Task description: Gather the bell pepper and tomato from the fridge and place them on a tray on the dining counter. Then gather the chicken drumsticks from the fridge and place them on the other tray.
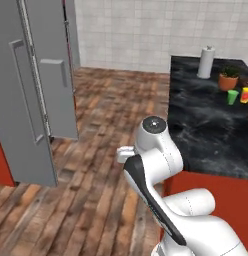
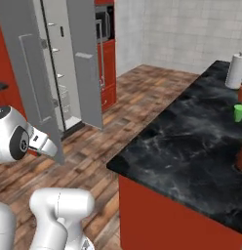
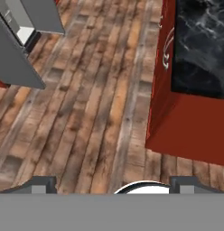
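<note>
Between fridge (image 1: pixel 31 100) and dining surface (image 1: pixel 206 125) I hang over bare floor (image 3: pixel 86 113), my fingers (image 3: pixel 111 182) spread wide and holding nothing. Fridge doors stand open at far left. No tray, pepper, tomato or drumstick is visible, so I judge everything is left.

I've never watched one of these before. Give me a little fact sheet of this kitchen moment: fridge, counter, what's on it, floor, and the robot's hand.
fridge: both grey doors swung open, pale shelves showing inside
dining counter: black marble top over red panels
on the counter: white paper towel roll, potted plant, green cup, yellow and red cup
floor: brown wood planks
gripper: open, holding nothing, pointed down at the floor between fridge and counter
</note>
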